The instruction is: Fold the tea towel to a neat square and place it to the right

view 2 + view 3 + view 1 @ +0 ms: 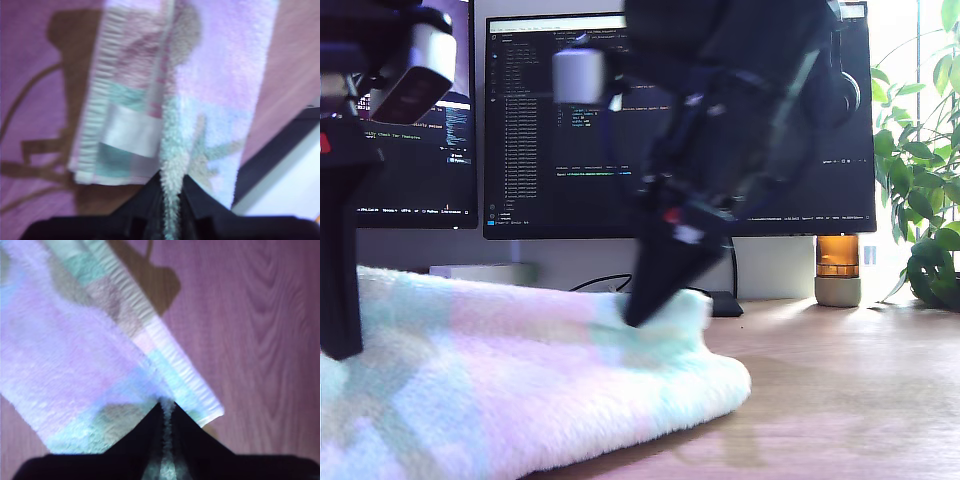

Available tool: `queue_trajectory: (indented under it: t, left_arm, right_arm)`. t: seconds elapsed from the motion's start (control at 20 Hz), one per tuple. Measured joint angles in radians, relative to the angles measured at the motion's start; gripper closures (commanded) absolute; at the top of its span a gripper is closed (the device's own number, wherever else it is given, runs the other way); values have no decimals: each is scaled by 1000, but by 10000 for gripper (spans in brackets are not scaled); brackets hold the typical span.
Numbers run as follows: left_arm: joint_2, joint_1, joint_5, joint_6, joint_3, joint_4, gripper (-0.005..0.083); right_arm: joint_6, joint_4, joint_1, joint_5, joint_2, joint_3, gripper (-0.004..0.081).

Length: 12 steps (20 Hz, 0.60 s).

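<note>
Daylight floods in from the exterior view's right, blowing out the window behind the plant (925, 190) and laying glare across the tabletop (840, 380). The nearer arm (720, 150) is dark and smeared with motion blur, its outline soft. Both wrist views carry a purple-pink colour cast. In the first wrist view the tea towel (215, 100) is blurred just beyond the jaws, with hard brown shadows on the wood beside it. The second wrist view is sharper, wood grain clear.
</note>
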Motion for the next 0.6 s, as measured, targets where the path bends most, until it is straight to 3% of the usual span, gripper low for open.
queue_trajectory:
  t: [0.6]
  left_arm:
    - [161, 24, -21, 24, 0, 71, 764]
  right_arm:
    - [-2, 56, -11, 0, 106, 0, 757]
